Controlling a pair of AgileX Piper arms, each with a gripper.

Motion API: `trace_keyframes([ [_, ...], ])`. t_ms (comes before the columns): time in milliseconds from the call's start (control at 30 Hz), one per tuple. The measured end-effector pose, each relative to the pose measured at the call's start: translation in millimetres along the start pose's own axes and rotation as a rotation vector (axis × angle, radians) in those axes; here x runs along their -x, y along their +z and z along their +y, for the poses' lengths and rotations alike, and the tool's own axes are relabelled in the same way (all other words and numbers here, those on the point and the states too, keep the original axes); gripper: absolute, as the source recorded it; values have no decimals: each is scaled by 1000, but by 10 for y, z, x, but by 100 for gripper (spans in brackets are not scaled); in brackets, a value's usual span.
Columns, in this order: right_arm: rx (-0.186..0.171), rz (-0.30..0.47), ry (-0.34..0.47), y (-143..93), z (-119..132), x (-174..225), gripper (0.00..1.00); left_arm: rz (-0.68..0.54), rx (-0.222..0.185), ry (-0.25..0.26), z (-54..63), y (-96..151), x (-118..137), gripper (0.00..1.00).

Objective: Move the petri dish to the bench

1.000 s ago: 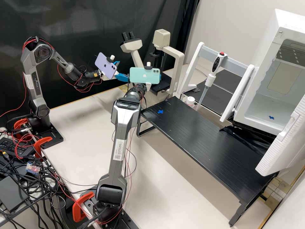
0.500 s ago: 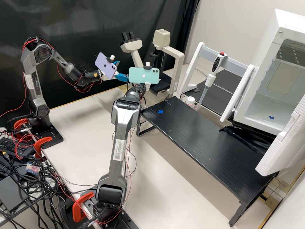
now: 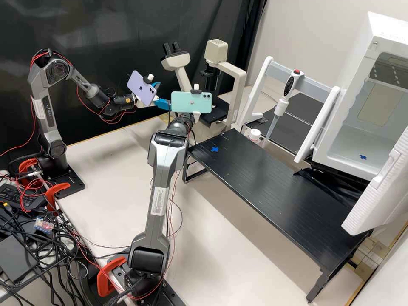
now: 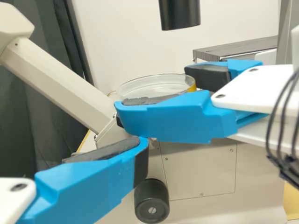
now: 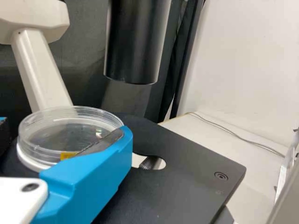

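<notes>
The petri dish [image 5: 70, 128], clear and round with a yellow mark [image 5: 68, 155] on its side, lies right at the right gripper [image 3: 183, 120], which flanks it on two sides. The pictures leave it unclear whether that gripper is clenched on the dish or merely around it. The dish sits over the black stage [image 5: 191, 179] of the beige microscope [image 3: 239, 97]; whether it rests there or is raised off it, one cannot tell. A black cylinder [image 5: 135, 46] hangs above the stage, higher than the right gripper.

The left gripper [image 3: 165, 94] is near the right one, its two blue fingers spread apart with nothing grasped between them. The dish is ahead of it, beyond the near side of the right gripper.

The black bench [image 3: 255, 182] begins near the right gripper's wrist and stretches away from it, with a blue cross [image 3: 214, 149] on the end closer to the gripper. Past the bench, farther from both grippers, are a pipette [image 3: 281, 106] hanging upright and a small white-capped container [image 3: 254, 135]. The white open cabinet [image 3: 348, 155] stands well apart from the grippers, at the bench's far end.
</notes>
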Motion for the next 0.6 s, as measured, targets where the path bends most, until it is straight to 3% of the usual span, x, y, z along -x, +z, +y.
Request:
trace_keyframes([
  [267,9,16,17,8,-36,115,0,-1,-1,-3,-3,-1,0,100],
  [300,10,16,18,13,-41,121,100,0,-1,-5,-4,-1,0,100],
  [600,40,6,40,22,-48,148,100,-1,-3,-7,-7,0,0,100],
])
